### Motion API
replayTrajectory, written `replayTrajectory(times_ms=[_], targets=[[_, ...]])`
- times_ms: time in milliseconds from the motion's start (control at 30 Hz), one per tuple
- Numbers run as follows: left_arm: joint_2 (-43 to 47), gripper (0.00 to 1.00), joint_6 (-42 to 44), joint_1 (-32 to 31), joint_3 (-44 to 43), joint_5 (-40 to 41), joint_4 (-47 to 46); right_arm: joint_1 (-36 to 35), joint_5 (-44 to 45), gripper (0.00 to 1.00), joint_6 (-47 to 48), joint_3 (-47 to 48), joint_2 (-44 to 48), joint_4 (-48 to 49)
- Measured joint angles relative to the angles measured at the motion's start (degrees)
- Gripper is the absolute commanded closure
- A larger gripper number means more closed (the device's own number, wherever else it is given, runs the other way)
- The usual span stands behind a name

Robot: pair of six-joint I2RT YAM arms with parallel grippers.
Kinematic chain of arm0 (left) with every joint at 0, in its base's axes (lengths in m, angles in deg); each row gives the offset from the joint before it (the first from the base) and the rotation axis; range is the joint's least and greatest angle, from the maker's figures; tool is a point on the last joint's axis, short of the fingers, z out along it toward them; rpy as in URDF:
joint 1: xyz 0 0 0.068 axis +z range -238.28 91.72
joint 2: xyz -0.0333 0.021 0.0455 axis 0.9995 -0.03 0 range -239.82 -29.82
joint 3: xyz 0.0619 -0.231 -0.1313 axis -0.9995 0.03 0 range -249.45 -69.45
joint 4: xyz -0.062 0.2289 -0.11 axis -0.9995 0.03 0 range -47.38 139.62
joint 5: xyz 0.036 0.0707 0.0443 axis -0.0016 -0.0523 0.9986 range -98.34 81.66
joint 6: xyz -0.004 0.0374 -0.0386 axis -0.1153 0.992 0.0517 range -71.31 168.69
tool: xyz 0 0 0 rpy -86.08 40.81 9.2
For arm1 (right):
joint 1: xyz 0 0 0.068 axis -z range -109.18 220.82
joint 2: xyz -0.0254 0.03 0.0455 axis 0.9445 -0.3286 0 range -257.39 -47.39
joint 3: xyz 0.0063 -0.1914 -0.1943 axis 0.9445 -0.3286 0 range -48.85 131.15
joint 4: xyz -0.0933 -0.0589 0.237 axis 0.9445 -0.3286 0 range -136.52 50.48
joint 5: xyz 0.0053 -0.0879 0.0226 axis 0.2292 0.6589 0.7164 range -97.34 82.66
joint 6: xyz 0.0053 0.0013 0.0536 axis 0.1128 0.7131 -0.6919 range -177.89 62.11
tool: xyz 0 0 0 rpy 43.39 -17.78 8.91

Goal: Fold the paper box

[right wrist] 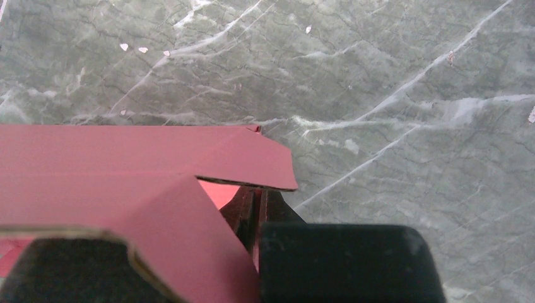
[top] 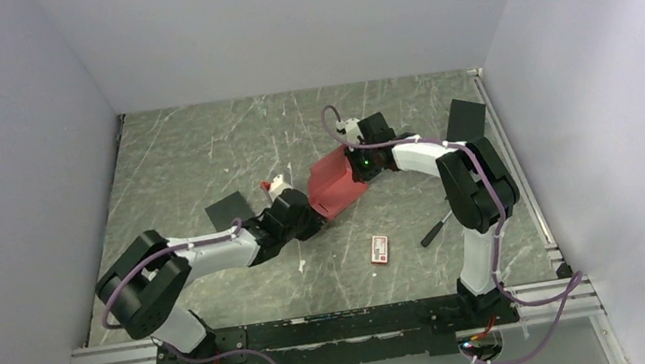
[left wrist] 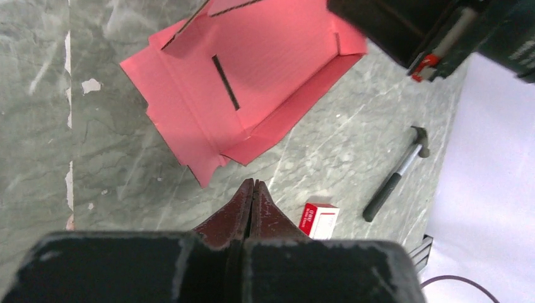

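- The paper box sits near the middle of the desk and is only partly formed. We see a base panel with a slot, some walls raised, and corner flaps lying loose.
- At the box's 1 o'clock edge the right gripper is closed. Its tips disappear under a red flap, and it seems to us to pinch a wall there, though the contact itself is hidden.
- At the box's 7 o'clock the left gripper is closed tight on nothing. Its tips are just short of the nearest corner flap and do not touch it.
- Further out we see a red-and-white packet at 5 o'clock and a dark-handled hammer at 4 o'clock. A black box lies at 2 o'clock beyond the right arm, and a flat black square at 9 o'clock.
- We judge the folding about midway, with walls and flaps not yet locked.
- The main risk is the right gripper's hold on a thin edge. If the left gripper nudges the near flap hard, the sheet may pivot, slip free, and let the raised walls drop flat.
- A push that lands away from a scored line could crease the thin card in the wrong place.
- With both grippers close to the same small box, a misjudged reach could bring them into each other.
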Motion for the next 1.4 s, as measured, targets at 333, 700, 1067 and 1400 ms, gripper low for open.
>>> replayTrajectory(times_ms=[333,700,1067,1400], targets=[[-6.6,1.0,0.2,0.0,-2.0,-2.6,0.5,0.0,0.0,1.0,-0.2,0.0,0.0,0.0],[-8.3,1.0,0.7,0.7,-6.4,-1.1,2.1,0.0,0.0,1.0,-0.2,0.0,0.0,0.0],[-9.8,1.0,2.0,1.2,-7.5,0.3,4.8,-0.2,0.0,1.0,-0.4,0.0,0.0,0.0],[-12.7,1.0,3.8,1.7,-10.7,0.3,4.9,-0.3,0.2,1.0,-0.4,0.0,0.0,0.0]])
